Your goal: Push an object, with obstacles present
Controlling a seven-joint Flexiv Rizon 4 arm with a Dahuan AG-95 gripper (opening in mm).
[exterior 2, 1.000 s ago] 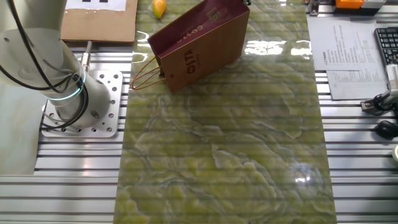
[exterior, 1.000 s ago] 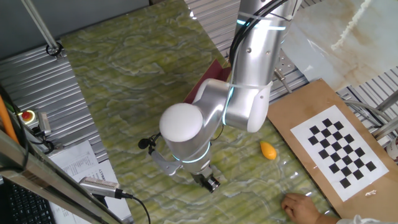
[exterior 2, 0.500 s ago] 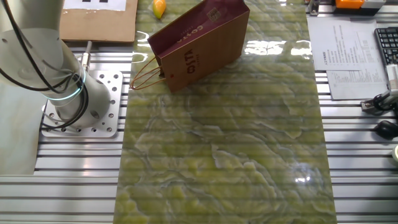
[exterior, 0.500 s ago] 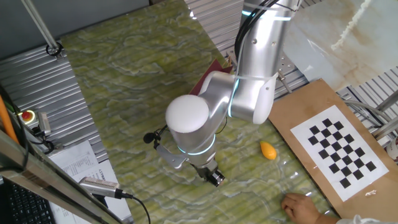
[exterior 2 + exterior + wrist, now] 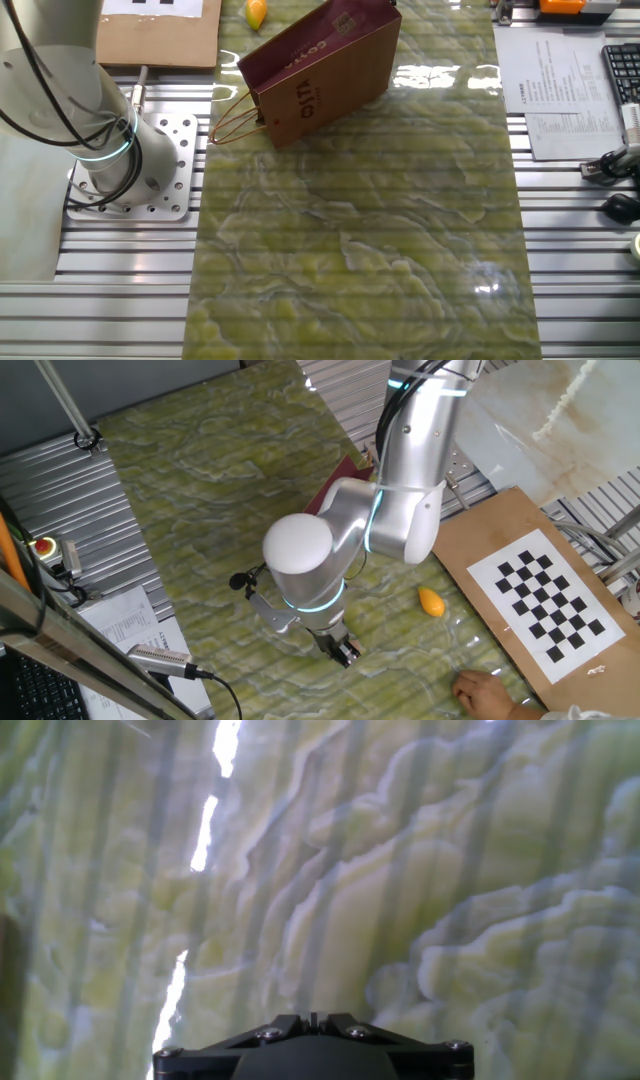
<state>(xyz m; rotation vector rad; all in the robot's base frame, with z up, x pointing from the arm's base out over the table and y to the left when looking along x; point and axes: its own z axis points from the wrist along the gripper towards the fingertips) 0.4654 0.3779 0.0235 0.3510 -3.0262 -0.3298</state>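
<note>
Hand view is filled by marbled mat point(image 5: 420, 900) — jaw spacing cannot be told. At two o'clock of the gripper point(image 5: 346, 652), the yellow-orange lump point(image 5: 468, 683) is judged light and skid-prone — best nudged low, squarely.

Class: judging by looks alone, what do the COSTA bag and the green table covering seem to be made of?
The bag: probably matte brown kraft paper, given its crisp folds, thin wire-like loop handles and printed maroon side. The table covering: likely glossy plastic or vinyl printed as green marble; it reflects bright glare.
</note>
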